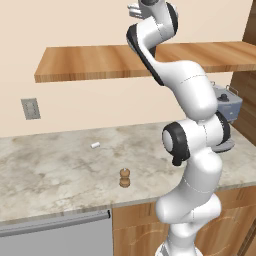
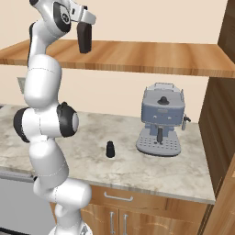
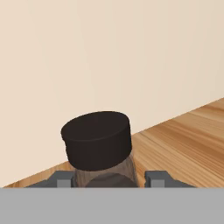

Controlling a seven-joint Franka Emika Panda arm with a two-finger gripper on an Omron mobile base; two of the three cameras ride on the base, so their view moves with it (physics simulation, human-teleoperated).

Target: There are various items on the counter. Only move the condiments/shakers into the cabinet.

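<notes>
Cabinet point(image 2: 151, 59), the long wood-grain shelf across the upper part of both base views, is the drop target; its plank also runs along the lower right of the hand view. Table point(image 1: 55, 170), marbled stone, fills the lower half of the base views.

Syrup bottle point(image 2: 84, 37), dark with a black cap, is seen at upper left of the right base view, clamped in the tool point(image 2: 84, 23) and hanging at shelf level, over or just in front of the plank's left stretch. Contact with the shelf cannot be told. In the hand view the cap sits centre-bottom, with the two fingers point(image 3: 157, 178) closed against the body just under it.

Handling, as a judgement: rigid and smooth-sided, probably glass or hard plastic, heaviest of the three if full. Hold is high, near the neck, so swing below the grip is likely. It should be set down upright and released only once the base is seated, or it could tip off the front edge.

Wooden mill point(image 1: 124, 177) stands upright at lower centre of the left base view, on the table. Stiff, light and waisted; best taken at the narrow middle.

Black shaker point(image 2: 110, 149) stands at centre of the right base view, left of the coffee machine point(image 2: 161, 121). Small, light, likely slick; to be gripped across the body.

White cylinder point(image 1: 95, 145) lies on its side; not to be moved.
</notes>
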